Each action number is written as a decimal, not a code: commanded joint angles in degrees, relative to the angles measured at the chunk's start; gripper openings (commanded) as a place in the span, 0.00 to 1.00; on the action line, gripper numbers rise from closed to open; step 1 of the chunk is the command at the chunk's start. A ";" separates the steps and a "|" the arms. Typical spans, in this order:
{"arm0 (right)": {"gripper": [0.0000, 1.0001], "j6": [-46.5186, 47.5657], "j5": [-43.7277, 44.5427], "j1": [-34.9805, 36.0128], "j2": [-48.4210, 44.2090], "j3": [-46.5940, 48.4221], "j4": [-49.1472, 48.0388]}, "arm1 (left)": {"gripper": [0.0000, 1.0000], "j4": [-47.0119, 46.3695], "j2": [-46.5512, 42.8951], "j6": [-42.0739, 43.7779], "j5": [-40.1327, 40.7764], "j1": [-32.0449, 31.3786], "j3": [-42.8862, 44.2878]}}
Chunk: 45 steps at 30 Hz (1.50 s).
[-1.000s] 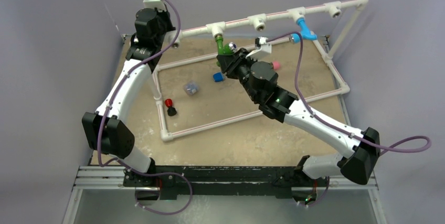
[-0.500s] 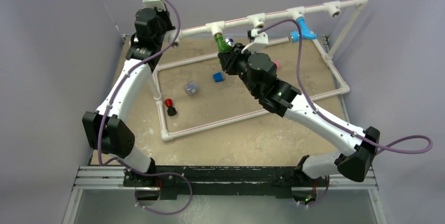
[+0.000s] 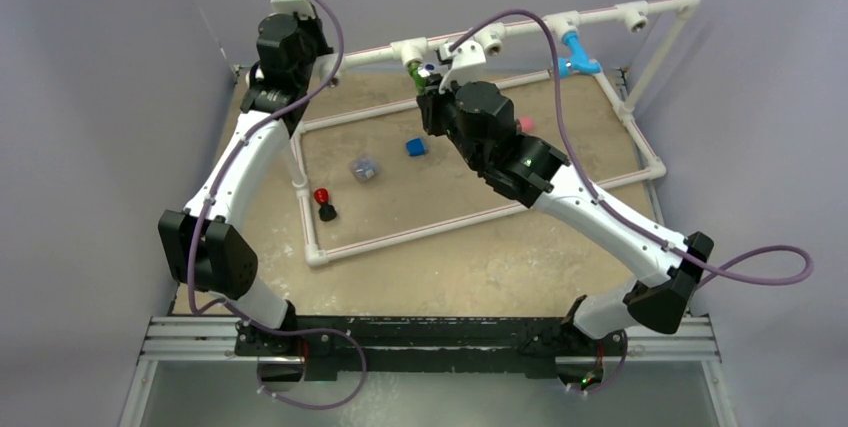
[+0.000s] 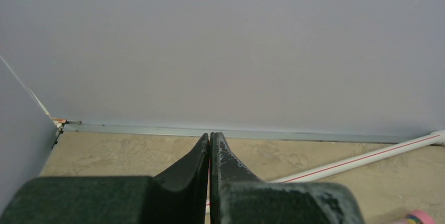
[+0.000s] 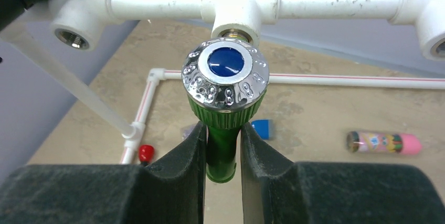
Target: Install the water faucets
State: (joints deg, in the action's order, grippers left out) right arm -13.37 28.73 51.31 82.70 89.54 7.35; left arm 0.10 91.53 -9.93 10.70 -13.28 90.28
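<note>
Reaching up toward the far-left corner, the left arm holds its end effector (image 4: 210, 138) with the two dark fingers pressed together and nothing between them, aimed at the grey back wall just above the table (image 3: 450, 257). A little to the right, inside the white pipe frame (image 3: 520, 29) lying on the sandy surface, a small red-topped piece (image 3: 321, 195) sits just beside a black one (image 3: 327, 213). Further right are a greyish clear bit (image 3: 364, 167) and a blue block (image 3: 416, 147). Above these, the right arm stretches diagonally across to the raised back pipe, and its end effector (image 5: 221, 129) is clamped on the stem of the green faucet (image 5: 224, 103), one finger on either side. The faucet is held up at a white T-fitting (image 5: 239, 3) on that pipe. From the wrist view its shiny dimpled head with a blue centre lies right in front of the fitting's mouth, though I cannot tell whether the two actually touch. To the right of that arm's wrist, a pink-capped cylinder (image 5: 383, 142) lies on its side on the table. Further right along the back pipe, the light blue faucet (image 3: 578, 53) hangs from another T-fitting, its spout bent toward the right.
</note>
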 commanded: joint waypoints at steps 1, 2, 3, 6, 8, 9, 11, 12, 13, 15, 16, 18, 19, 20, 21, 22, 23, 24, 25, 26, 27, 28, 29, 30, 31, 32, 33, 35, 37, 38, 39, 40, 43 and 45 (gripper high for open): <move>0.00 11.31 3.62 -0.61 2.19 5.37 -13.77 | 0.00 14.08 4.26 -0.95 -5.08 -2.72 -3.46; 0.00 12.44 3.76 -0.14 2.51 5.44 -13.77 | 0.00 14.06 4.27 -0.96 -5.09 -2.72 -3.45; 0.00 13.02 4.42 0.59 2.82 5.53 -14.04 | 0.00 14.05 4.36 -0.96 -5.12 -2.72 -3.44; 0.00 16.89 6.32 2.14 4.03 6.11 -14.21 | 0.00 14.15 4.60 -0.96 -5.41 -2.72 -3.19; 0.00 16.68 7.27 2.55 4.69 6.59 -14.45 | 0.00 14.23 4.63 -0.96 -5.43 -2.66 -3.14; 0.00 15.82 6.89 2.57 4.56 6.23 -15.00 | 0.00 14.28 4.58 -0.96 -5.43 -2.71 -3.10; 0.00 10.44 4.34 2.45 3.57 4.86 -15.13 | 0.00 14.29 4.63 -0.96 -5.43 -2.70 -3.16; 0.00 8.24 3.88 2.30 2.80 4.02 -15.84 | 0.00 14.30 4.55 -0.89 -5.43 -2.72 -3.18; 0.00 6.06 3.81 2.25 2.29 2.96 -16.83 | 0.00 14.25 4.54 -0.88 -5.43 -2.71 -3.22; 0.00 0.60 3.11 1.80 1.60 1.20 -18.08 | 0.00 14.17 4.52 -0.88 -5.47 -2.72 -3.27; 0.00 -2.77 2.67 1.43 0.97 0.04 -18.78 | 0.00 14.22 4.54 -0.88 -5.50 -2.67 -3.27; 0.00 -8.87 1.74 0.43 -0.29 -2.69 -20.66 | 0.00 14.25 4.36 -0.88 -5.51 -2.72 -3.27; 0.00 -11.84 1.37 -0.07 -0.90 -4.19 -21.77 | 0.00 14.31 4.25 -0.88 -5.51 -2.72 -3.27; 0.00 -14.38 0.59 -0.88 -1.61 -5.78 -22.98 | 0.00 14.31 4.20 -0.88 -5.51 -2.72 -3.27; 0.00 -17.36 -0.54 -1.98 -2.26 -7.65 -24.04 | 0.00 14.32 4.08 -0.88 -5.44 -2.71 -3.27; 0.00 -20.03 -1.25 -2.79 -2.88 -8.97 -24.92 | 0.00 14.32 3.95 -0.88 -5.43 -2.72 -3.33; 0.00 -22.41 -2.05 -3.54 -3.46 -10.27 -26.27 | 0.00 14.25 3.85 -0.88 -5.47 -2.70 -3.35; 0.00 -24.52 -2.56 -4.11 -3.95 -11.55 -27.00 | 0.00 14.23 3.72 -0.88 -5.51 -2.72 -3.43; 0.00 -26.23 -2.84 -4.57 -4.32 -12.40 -27.80 | 0.00 14.23 3.70 -0.88 -5.44 -2.72 -3.51; 0.00 -28.73 -3.16 -4.82 -4.51 -13.05 -28.34 | 0.00 14.30 3.70 -0.85 -5.47 -2.72 -3.53; 0.00 -30.71 -3.44 -5.01 -4.66 -13.76 -28.93 | 0.00 14.31 3.65 -0.92 -5.50 -2.72 -3.53; 0.00 -32.08 -3.78 -5.11 -4.81 -14.56 -29.61 | 0.00 14.32 3.66 -1.00 -5.58 -2.67 -3.53; 0.00 -34.89 -4.07 -5.16 -4.90 -15.42 -30.59 | 0.00 14.26 3.62 -1.05 -5.63 -2.71 -3.49; 0.00 -37.26 -4.36 -5.17 -4.98 -16.29 -31.34 | 0.00 14.30 3.70 -1.05 -5.63 -2.72 -3.46; 0.00 -39.63 -4.76 -5.17 -5.09 -17.32 -32.45 | 0.00 14.38 3.66 -1.05 -5.61 -2.72 -3.45; 0.00 -42.08 -5.33 -5.17 -5.20 -18.71 -33.75 | 0.00 14.40 3.66 -1.05 -5.60 -2.72 -3.51; 0.00 -44.16 -5.81 -5.17 -5.13 -19.64 -35.00 | 0.00 14.38 3.62 -1.05 -5.54 -2.72 -3.53; 0.00 -48.73 -6.31 -5.19 -4.97 -21.27 -36.97 | 0.00 14.40 3.55 -0.96 -5.51 -2.70 -3.53; 0.00 -52.63 -6.65 -5.18 -4.66 -22.39 -38.64 | 0.00 14.40 3.56 -0.96 -5.51 -2.72 -3.53; 0.00 -54.73 -6.74 -5.17 -4.55 -22.96 -39.45 | 0.00 14.35 3.57 -0.96 -5.51 -2.72 -3.53; 0.00 -57.08 -6.76 -5.21 -4.47 -23.60 -40.54 | 0.00 14.40 3.53 -1.01 -5.59 -2.72 -3.49; 0.00 -59.15 -6.76 -5.17 -4.35 -24.14 -41.10 | 0.00 14.40 3.62 -1.04 -5.74 -2.72 -3.45; 0.00 -64.62 -6.64 -5.21 -4.49 -25.41 -43.73 | 0.00 14.39 3.74 -1.14 -6.03 -2.72 -3.53; 0.00 -66.19 -6.43 -5.17 -4.64 -25.57 -44.50 | 0.00 14.40 3.83 -1.23 -6.25 -2.71 -3.53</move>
State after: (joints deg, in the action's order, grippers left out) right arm -66.94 22.59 47.20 76.09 63.53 -26.13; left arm 0.23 91.77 -9.98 10.31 -13.19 90.72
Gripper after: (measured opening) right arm 0.256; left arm 0.002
